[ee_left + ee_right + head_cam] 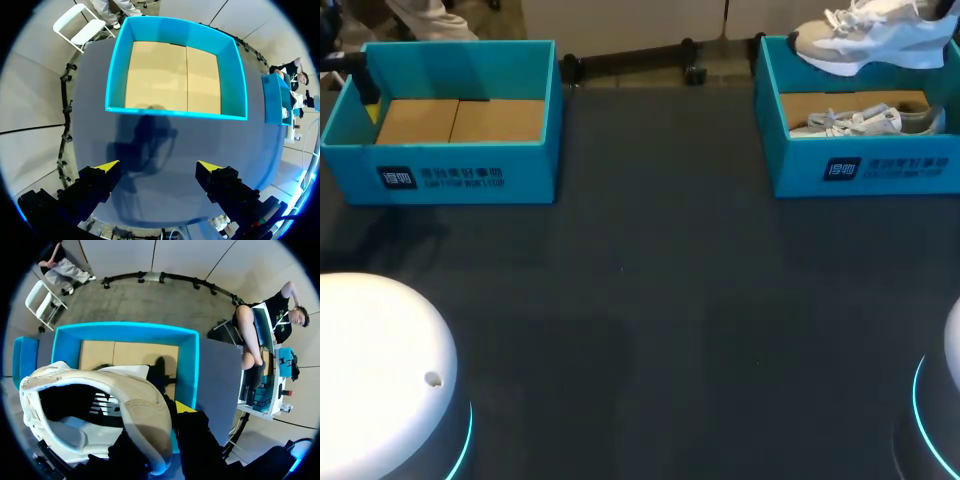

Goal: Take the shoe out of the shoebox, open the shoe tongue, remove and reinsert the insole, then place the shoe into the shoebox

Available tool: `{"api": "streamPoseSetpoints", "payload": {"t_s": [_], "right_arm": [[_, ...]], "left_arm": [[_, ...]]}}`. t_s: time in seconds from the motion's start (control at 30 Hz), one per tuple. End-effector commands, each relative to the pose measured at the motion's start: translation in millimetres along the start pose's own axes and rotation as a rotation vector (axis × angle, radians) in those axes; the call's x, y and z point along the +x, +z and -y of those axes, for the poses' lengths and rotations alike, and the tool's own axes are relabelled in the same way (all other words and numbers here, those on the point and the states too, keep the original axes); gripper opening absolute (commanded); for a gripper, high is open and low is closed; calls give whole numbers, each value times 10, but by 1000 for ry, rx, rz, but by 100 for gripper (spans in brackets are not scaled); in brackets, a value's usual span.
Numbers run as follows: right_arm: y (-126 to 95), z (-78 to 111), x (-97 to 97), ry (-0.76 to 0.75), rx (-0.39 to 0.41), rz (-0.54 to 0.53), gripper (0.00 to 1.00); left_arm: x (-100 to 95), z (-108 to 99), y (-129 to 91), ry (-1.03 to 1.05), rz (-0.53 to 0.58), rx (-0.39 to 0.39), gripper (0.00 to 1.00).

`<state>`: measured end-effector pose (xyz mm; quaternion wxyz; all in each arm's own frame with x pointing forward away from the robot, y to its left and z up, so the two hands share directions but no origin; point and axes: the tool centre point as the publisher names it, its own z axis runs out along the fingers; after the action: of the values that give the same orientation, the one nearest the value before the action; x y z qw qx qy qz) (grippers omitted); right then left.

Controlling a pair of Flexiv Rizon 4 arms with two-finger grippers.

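A white and beige sneaker hangs above the back of the right teal shoebox. In the right wrist view my right gripper is shut on the heel collar of the sneaker; one yellow fingertip shows outside the collar and the other is hidden inside the shoe. A second pale shoe lies on the box's cardboard floor. My left gripper stands open over bare table, just short of the left shoebox, with nothing between its fingers.
The left teal shoebox at the back left holds only its cardboard floor. My arms' white bases fill the near corners. Dark tabletop stretches between the boxes and the bases.
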<state>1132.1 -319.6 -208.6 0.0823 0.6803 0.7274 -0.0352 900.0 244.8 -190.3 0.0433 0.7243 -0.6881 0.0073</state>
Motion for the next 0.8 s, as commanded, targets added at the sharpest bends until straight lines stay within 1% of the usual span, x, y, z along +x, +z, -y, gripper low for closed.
{"api": "streamPoseSetpoints", "payload": {"t_s": [0.03, 0.23, 0.27, 0.3, 0.37, 0.43, 0.5, 0.77, 0.8], "right_arm": [[4, -50, -28, -1, 9, -6, 0], [4, -50, -28, -1, 9, -6, 0], [4, -40, -10, 24, 15, 16, 0], [23, -30, 21, 66, 12, 83, 0], [56, -18, 36, 92, -12, 94, 0], [86, -16, 51, 129, -21, 149, 0], [117, -24, 47, 160, -26, 167, 0], [227, -62, 17, 192, -63, 165, 0], [235, -57, 10, 205, -66, 177, 0]], "left_arm": [[-1, 3, -5, 0, 3, -2, 100], [-1, 3, -5, 0, 3, -2, 100], [-1, 3, -5, 0, 3, -2, 100], [-1, 3, -5, 0, 3, -2, 100], [-1, 3, -5, 0, 3, -2, 100], [-1, 3, -5, 0, 3, -2, 100], [-1, 3, -5, 0, 3, -2, 100], [-1, 3, -5, 0, 3, -2, 100], [-1, 3, -5, 0, 3, -2, 100]]}}
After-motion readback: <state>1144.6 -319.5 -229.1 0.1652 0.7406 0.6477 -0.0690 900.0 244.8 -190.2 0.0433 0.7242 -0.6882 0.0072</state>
